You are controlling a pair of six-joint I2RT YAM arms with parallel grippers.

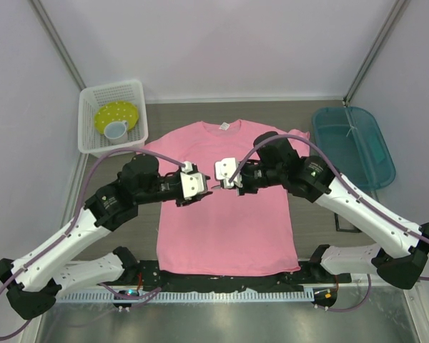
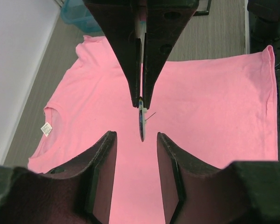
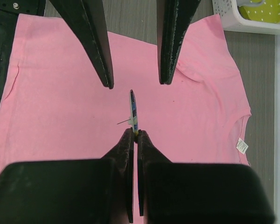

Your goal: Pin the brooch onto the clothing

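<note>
Pink on grey: a plain pink short-sleeved fabric T-shirt (image 1: 225, 221) against a grey-brown, faintly grained table top (image 1: 171, 114).

The shirt is one unbroken pink with no print; a small white label (image 2: 46, 128) shows inside its collar. The tiny round button brooch (image 3: 133, 108), seen edge-on, reads dark blue with a thin silvery pin. A white slotted plastic basket (image 1: 113, 86) frames a yellow-green round bowl (image 1: 125, 113) dotted white and a pale bluish-white cup (image 1: 115, 130). The translucent plastic tub (image 1: 375, 161) is teal. The left arm (image 1: 64, 239) and right arm (image 1: 372, 214) are white with black joints and lilac cables (image 1: 93, 168).
</note>
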